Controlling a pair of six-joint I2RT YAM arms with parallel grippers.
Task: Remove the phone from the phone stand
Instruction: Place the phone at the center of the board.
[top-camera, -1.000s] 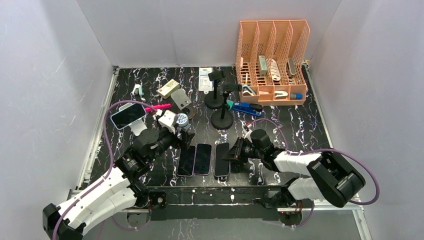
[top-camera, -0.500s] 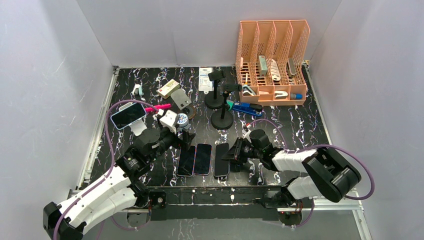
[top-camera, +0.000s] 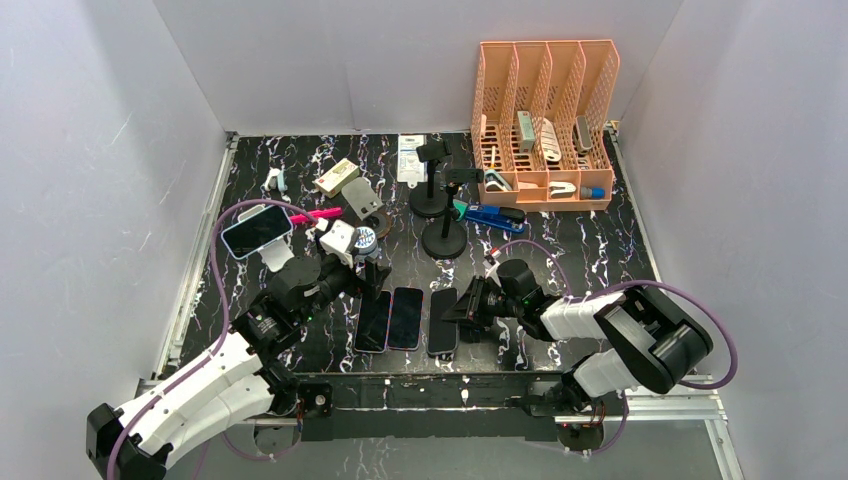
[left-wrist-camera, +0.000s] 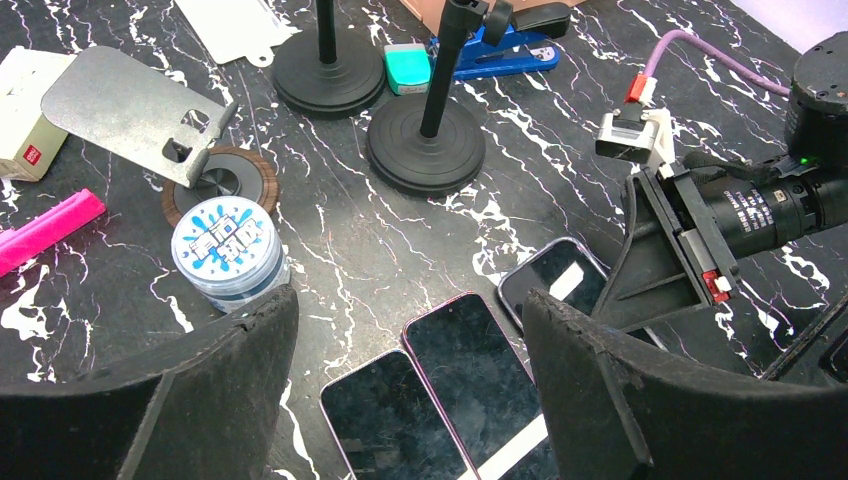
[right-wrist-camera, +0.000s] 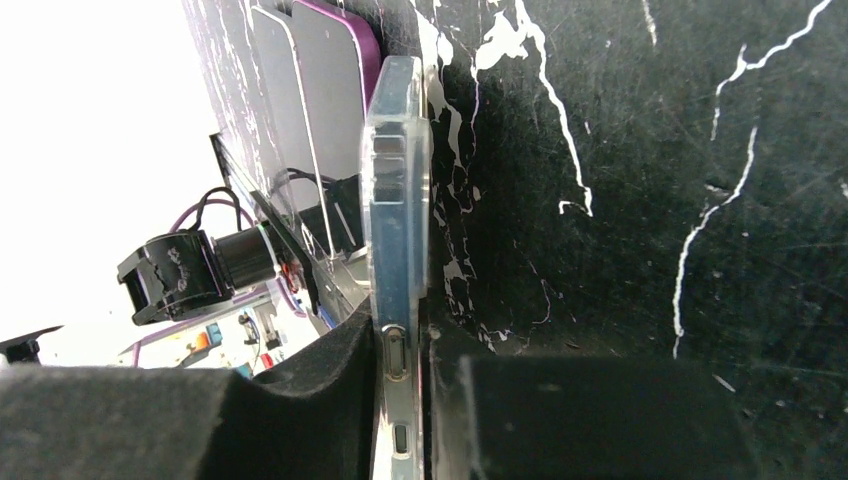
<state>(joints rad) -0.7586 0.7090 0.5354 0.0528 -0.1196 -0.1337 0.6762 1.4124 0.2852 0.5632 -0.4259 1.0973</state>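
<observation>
A light-blue phone rests tilted on a white stand at the left of the mat. My left gripper is open and empty, hovering over two dark phones that lie flat; in the left wrist view its point midway between the fingertips falls over them. My right gripper is low at the mat, shut on the long edge of a third phone in a clear case, which lies to the right of the other two.
Two black clamp stands stand mid-mat without phones. A round blue-and-white tin, a metal plate on a wooden disc and a pink marker lie near the left gripper. An orange file rack stands at the back right.
The right arm's elbow has swung left and toward the back while its gripper stays shut on the clear-case phone at nearly the same spot. The left gripper has barely moved.
</observation>
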